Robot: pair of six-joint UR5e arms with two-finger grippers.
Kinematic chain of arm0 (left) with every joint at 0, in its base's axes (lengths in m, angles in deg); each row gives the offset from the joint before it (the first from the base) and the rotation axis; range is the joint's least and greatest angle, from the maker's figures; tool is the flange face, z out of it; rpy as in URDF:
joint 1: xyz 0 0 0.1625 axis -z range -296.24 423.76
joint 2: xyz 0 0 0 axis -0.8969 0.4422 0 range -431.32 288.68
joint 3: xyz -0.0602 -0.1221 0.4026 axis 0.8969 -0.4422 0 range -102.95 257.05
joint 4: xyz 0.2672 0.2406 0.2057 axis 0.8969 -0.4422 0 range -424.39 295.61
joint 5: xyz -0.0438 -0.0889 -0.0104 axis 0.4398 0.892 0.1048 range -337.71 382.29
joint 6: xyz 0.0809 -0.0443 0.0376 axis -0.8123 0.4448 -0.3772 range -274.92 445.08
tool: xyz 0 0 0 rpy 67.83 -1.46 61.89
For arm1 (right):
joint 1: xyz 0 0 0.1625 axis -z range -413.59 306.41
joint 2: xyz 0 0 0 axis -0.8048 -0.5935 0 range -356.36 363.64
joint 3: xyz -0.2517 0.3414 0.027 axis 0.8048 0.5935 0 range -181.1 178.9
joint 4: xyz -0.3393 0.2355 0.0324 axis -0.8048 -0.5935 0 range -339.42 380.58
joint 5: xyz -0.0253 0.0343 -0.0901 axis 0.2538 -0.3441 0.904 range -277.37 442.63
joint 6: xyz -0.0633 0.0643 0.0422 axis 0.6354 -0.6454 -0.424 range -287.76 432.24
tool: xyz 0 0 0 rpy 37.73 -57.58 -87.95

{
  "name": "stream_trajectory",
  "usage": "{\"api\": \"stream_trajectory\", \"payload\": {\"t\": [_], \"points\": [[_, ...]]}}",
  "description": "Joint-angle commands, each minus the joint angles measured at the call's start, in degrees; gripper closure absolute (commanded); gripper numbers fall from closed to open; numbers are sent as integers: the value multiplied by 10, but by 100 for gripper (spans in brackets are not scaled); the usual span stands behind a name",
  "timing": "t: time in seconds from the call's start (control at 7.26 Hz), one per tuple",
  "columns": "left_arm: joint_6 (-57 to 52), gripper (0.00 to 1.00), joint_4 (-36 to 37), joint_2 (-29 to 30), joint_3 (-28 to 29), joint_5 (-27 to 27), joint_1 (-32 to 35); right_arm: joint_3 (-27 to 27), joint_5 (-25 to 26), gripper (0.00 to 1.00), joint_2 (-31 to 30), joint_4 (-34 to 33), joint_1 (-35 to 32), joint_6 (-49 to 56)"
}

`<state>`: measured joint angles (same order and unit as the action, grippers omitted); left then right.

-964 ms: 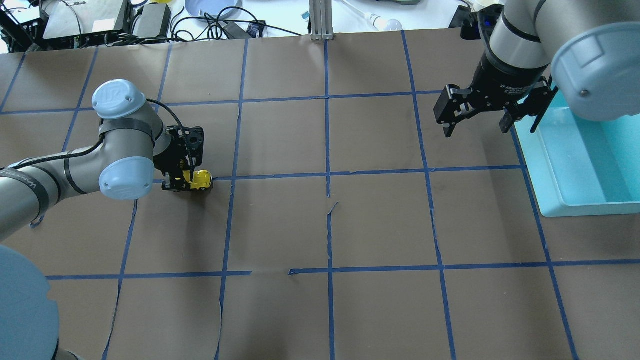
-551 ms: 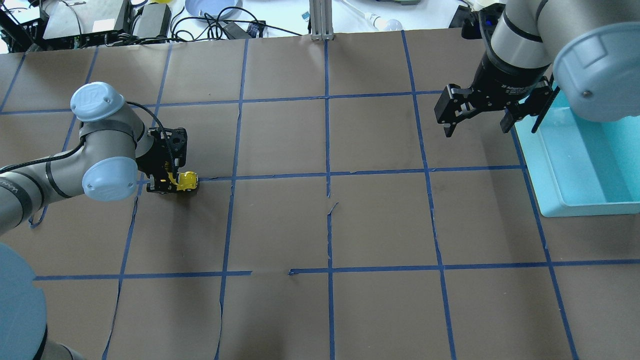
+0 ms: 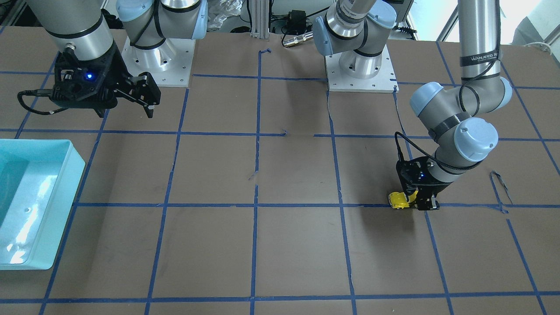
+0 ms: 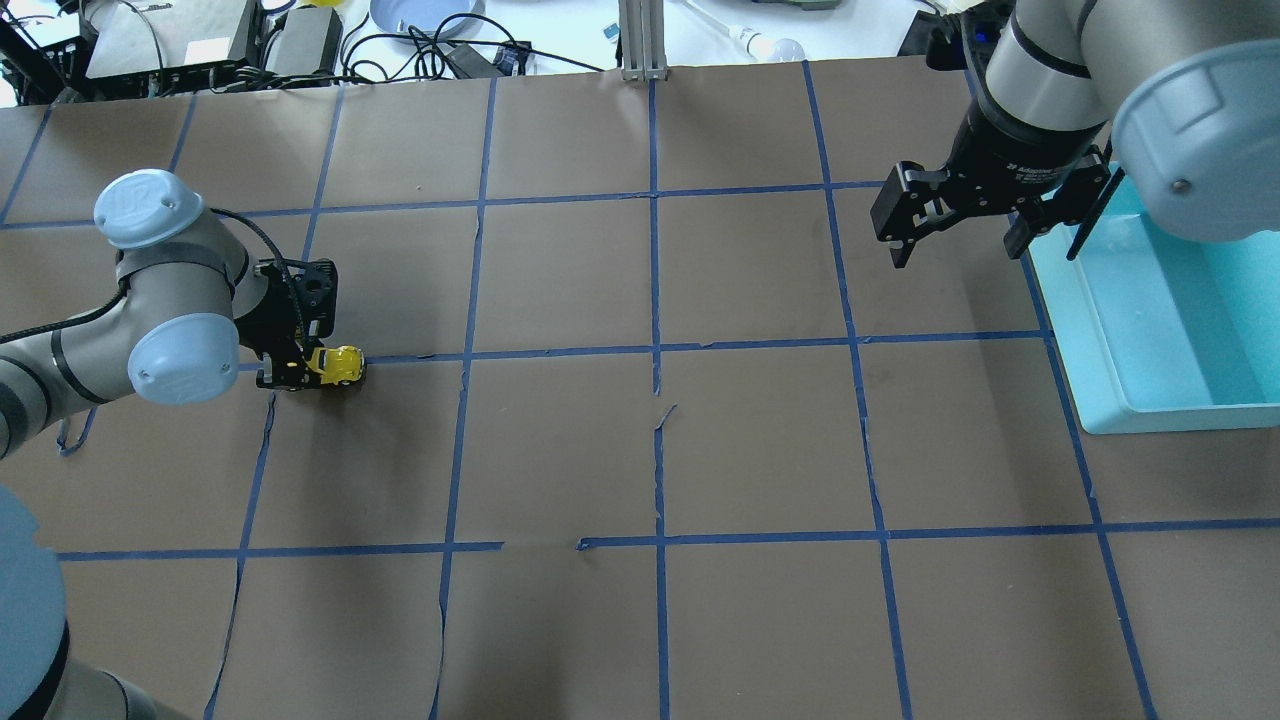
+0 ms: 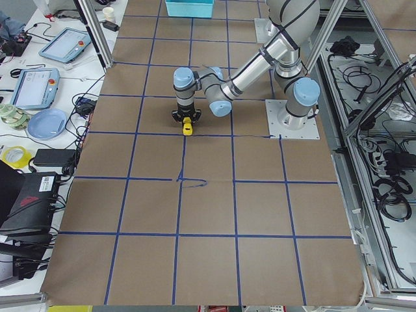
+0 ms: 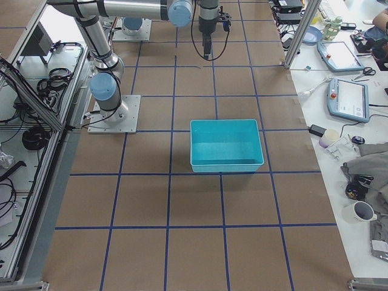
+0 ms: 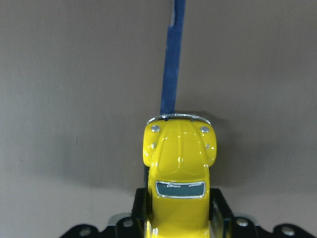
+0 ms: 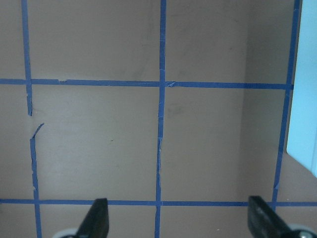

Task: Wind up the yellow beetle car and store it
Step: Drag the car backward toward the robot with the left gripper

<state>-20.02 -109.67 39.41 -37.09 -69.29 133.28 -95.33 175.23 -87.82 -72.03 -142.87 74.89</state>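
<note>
The yellow beetle car (image 4: 335,366) sits on the brown table on a blue tape line at the left. My left gripper (image 4: 300,368) is shut on its rear half and holds it low on the surface. It also shows in the front-facing view (image 3: 400,200), the left exterior view (image 5: 187,125) and the left wrist view (image 7: 179,163), with its hood pointing away from the gripper. My right gripper (image 4: 985,245) is open and empty, hovering above the table beside the teal bin (image 4: 1180,330). Its fingertips (image 8: 96,218) show in the right wrist view.
The teal bin stands at the right edge of the table; it also shows in the front-facing view (image 3: 61,210) and the right exterior view (image 6: 225,144). Blue tape lines grid the brown paper, torn near the centre (image 4: 662,415). Cables and devices lie beyond the far edge.
My left gripper has dragged the yellow car leftward along the tape line, wheels on the table. My right gripper has shifted slightly up and stays open.
</note>
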Motion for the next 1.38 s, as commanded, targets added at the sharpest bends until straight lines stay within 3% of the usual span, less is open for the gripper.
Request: {"api": "stream_trajectory", "payload": {"t": [0.0, 0.83, 0.96, 1.24], "points": [[-18, 69, 0, 3, 0, 1, -22, 0, 17, 0, 0, 0, 0, -2], [-47, 63, 1, 5, 2, 2, -58, -4, 17, 0, 1, -1, 0, -2], [-44, 22, 2, 5, 2, 2, -59, -4, 17, 0, 1, -1, 1, -2], [-36, 1, 9, 5, 7, 1, -59, -2, 16, 0, 1, -1, 1, -2]]}}
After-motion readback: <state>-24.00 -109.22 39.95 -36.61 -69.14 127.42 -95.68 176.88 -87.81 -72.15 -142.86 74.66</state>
